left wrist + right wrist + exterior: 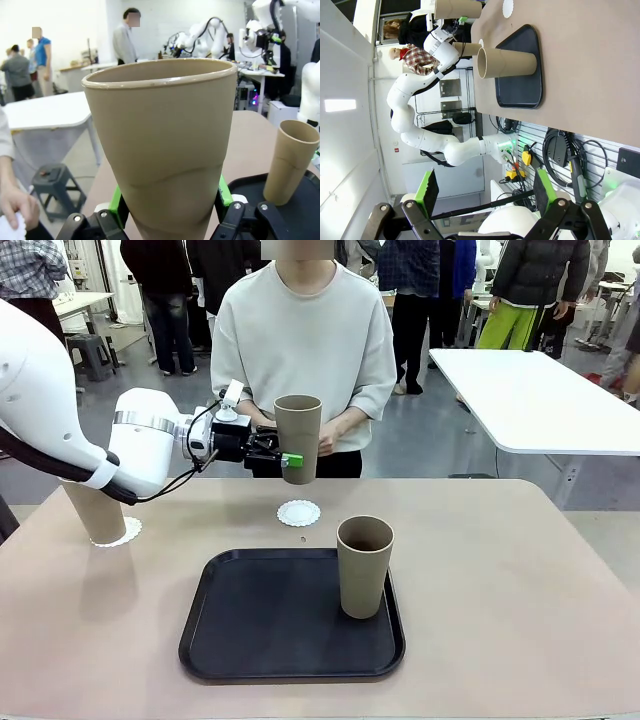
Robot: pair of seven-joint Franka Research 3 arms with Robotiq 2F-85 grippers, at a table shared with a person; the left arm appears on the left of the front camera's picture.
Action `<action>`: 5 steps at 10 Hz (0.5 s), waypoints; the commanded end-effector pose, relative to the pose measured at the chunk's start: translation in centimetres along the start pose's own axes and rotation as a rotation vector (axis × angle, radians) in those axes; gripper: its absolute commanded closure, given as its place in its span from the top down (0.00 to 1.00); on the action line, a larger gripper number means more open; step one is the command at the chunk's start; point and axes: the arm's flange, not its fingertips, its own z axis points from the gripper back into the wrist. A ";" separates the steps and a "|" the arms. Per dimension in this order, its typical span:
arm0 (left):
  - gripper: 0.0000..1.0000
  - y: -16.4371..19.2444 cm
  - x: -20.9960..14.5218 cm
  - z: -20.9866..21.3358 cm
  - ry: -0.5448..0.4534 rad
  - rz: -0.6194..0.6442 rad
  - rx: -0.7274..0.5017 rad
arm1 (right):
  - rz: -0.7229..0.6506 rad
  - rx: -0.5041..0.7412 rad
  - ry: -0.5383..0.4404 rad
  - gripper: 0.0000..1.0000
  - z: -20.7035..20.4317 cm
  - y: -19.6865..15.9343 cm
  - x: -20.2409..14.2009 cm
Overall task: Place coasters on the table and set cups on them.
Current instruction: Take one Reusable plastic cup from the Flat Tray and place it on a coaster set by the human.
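Tan-brown matte paper tumbler (298, 425), tall, tapered, no handle: pinched low on its body between the green pads of the left gripper (287, 462), upright, in the air. Below it in the front view lies a small round white paper doily (299, 512), scalloped lacy edge, flat and bare on the beige-pink smooth tabletop (520, 570). Tumbler and doily are apart; how they line up in depth, cannot tell.

Second tumbler (93, 512) stands at the table's left on a like doily (129, 531), partly behind the white arm. Third tumbler (365, 566) is upright on the black rounded-square tray (250, 640), no doily under it. Right gripper (485, 197): jaws spread wide, nothing between them, held back from the work.

Risks, as judged:
- Thin paper wall, gripped near the narrow base. Left wrist view shows a faint crease line across the wall above the pads; a harder squeeze could buckle it.
- Doily only a little wider than the base, so the margin is small. An off-centre descent would leave the foot overhanging the lace.
- Doily is light and loose on a slick surface. Sideways drag at touchdown could skid or ruck it.
- Wide mouth, narrow foot, little weight: a tilted release could topple it.
- Person's hand (332, 440) is close beside the held tumbler; a brush could knock it askew.

Textures: tumblers dull, rolled rim. Tray smooth, low raised lip. Tabletop satin, rounded corners.
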 end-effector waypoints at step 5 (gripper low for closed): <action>0.34 0.4 0.1 0.1 0.007 -0.001 0.013 | 0.009 0.011 0.000 1.00 0.0 0.0 -0.1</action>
